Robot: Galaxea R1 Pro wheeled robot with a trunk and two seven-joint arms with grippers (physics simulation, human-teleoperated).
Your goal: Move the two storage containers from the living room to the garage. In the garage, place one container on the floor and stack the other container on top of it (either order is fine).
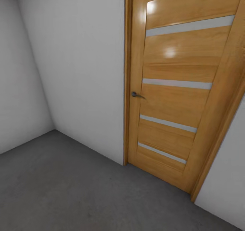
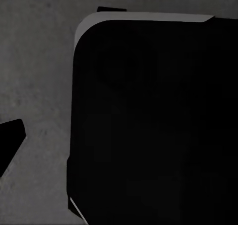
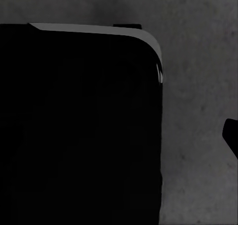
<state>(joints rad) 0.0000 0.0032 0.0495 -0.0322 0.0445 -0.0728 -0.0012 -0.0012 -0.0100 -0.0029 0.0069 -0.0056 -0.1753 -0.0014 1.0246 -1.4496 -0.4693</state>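
The robot faced a wooden door (image 1: 170, 88) set in a pale wall (image 1: 78, 71); its handle (image 1: 137, 95) sat at the door's left edge, and the door looked shut. Dark concrete floor (image 1: 61, 190) ran up to it, so this seemed to be the garage. I saw no container here, so where they lay I could not say.

Both wrist cameras looked down at the floor past the robot's own black base (image 2: 153, 120); a dark tip (image 2: 10, 143) poked into the left wrist view and another (image 3: 231, 135) into the right. Whether either gripper was open or closed I could not tell; nothing orange-red showed between the fingers, so I judged both arms were carrying nothing.

The risk, as I judged it, lay with the door; the robot stood near it and at an angle, and a careless turn could knock the base against the frame; if the door was truly latched, pushing on would only stall it.
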